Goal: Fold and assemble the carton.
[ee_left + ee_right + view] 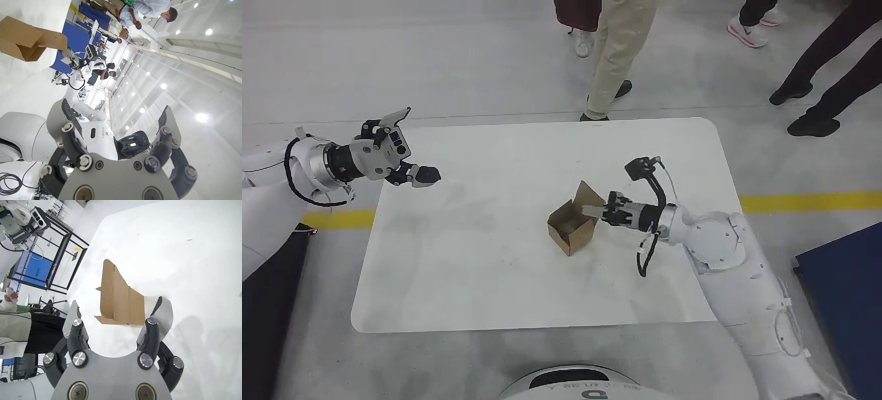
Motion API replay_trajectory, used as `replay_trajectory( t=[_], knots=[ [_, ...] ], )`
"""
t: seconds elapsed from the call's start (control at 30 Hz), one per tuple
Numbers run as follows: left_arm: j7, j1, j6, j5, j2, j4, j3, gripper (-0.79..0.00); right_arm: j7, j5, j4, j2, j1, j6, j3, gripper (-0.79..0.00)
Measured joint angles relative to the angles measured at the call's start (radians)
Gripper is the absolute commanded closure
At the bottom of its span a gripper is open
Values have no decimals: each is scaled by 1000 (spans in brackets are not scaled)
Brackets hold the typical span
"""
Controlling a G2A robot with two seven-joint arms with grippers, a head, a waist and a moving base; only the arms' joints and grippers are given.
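The carton [570, 230] stands half-formed just right of the table's [482, 250] middle, one flap [589, 194] raised, with the right claw [602, 209] at that flap, fingers apart, so folding it down looks next, needing a steady inward push, while the left claw [417, 150], likewise spread, hangs over the far left corner.

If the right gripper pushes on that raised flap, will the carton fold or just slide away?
The carton is small, thin cardboard lying loose on the smooth table, so it's probably light and may slide before folding. Its raised flap stands unsupported, so it should bend easily. With the left gripper far off, nothing braces it.
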Motion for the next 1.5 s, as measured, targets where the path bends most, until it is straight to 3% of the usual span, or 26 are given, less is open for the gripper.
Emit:
replay_trajectory(
  t=[0.07,0.1,0.13,0.37,0.67,0.7,0.73,0.77,0.9,1.03,1.4,1.5],
  knots=[
    [0,0,0,0,0,0,0,-785,-4,-12,12,1,10,-3,-9,-175],
    [0,0,0,0,0,0,0,-785,-10,-37,21,1,21,-4,-15,-43],
    [0,0,0,0,0,0,0,-785,-17,-61,29,2,30,-4,-21,0],
    [0,0,0,0,0,0,0,-785,-25,-164,114,-1,142,-55,-82,0],
    [0,0,0,0,0,0,0,-785,-73,-223,238,-21,333,-214,-202,0],
    [0,0,0,0,0,0,0,-785,-83,-237,255,-25,354,-223,-220,-179],
    [0,0,0,0,0,0,0,-785,-89,-249,268,-28,369,-227,-234,-573],
    [0,0,0,0,0,0,0,-785,-96,-259,280,-31,382,-227,-248,-785],
    [0,0,0,0,0,0,0,-785,-144,-260,299,-42,412,-230,-285,-785],
    [0,0,0,0,0,0,0,-785,-219,-280,242,-31,367,-241,-249,-785],
    [0,0,0,0,0,0,0,-785,-519,-176,-75,23,-30,-287,24,-785],
    [0,0,0,0,0,0,0,-785,-528,-142,-81,25,-63,-294,35,-785]
  ],
)
